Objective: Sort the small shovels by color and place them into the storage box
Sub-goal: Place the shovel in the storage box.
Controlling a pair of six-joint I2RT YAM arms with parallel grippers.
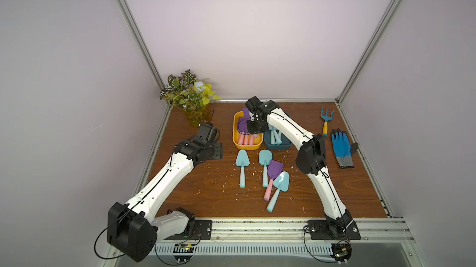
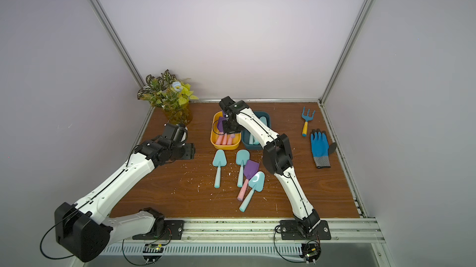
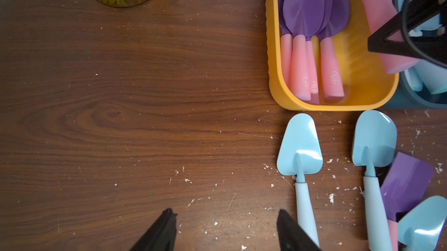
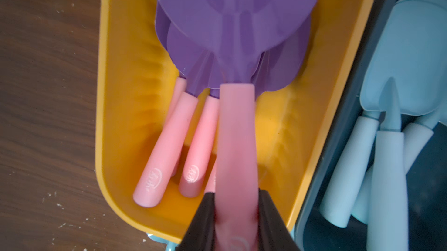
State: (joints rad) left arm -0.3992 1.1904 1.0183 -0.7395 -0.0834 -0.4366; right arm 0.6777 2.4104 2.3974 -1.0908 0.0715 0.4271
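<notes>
White oval logos (image 4: pixel 154 180) are stamped near the ends of the pink handles (image 4: pixel 170 136) lying in the yellow box (image 4: pixel 116 121). Two show in the right wrist view, three in the left wrist view. A fainter oval marks the held handle (image 4: pixel 235 141). The script inside every oval is too small and blurred to read.

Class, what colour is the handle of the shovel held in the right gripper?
Pink. The shovel shows best in the right wrist view.
</notes>
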